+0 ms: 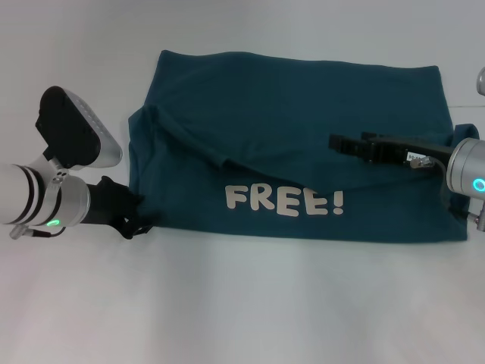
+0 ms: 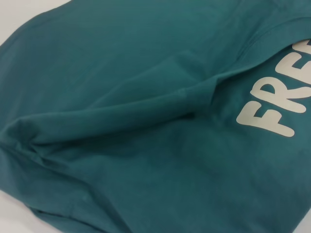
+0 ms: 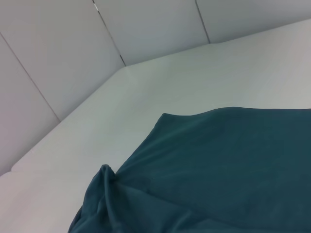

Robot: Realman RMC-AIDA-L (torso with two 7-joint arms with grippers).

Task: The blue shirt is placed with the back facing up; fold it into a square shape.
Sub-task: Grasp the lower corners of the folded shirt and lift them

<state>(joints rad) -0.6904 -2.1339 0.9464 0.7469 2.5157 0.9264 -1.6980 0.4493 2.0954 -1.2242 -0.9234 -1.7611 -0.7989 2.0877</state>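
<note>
Plainly, the left gripper [image 1: 130, 216] sat at the near left corner of the blue shirt [image 1: 303, 121], its dark tip touching or tucked under the cloth edge; whether it was apart or together could not be told, since the fabric hid its end. From that gripper the shirt stretched away toward the robot's right, its long axis running left to right across the white bench [image 1: 242, 303]. A raised fold [image 2: 146, 104] ran just beyond the gripper, slanting toward the white letters [image 1: 284, 201], which read FREE! and faced up near the front edge.

The right gripper [image 1: 345, 143] hung over the shirt's right half, pointing toward the left gripper, well apart from it; its tip looked closed on nothing, though this was hard to judge. Its wrist view showed only the shirt's far corner and a bunched ridge [image 3: 104, 182].

As a judgement, the next fold turned on the left corner, and the left arm was the nearer one.
</note>
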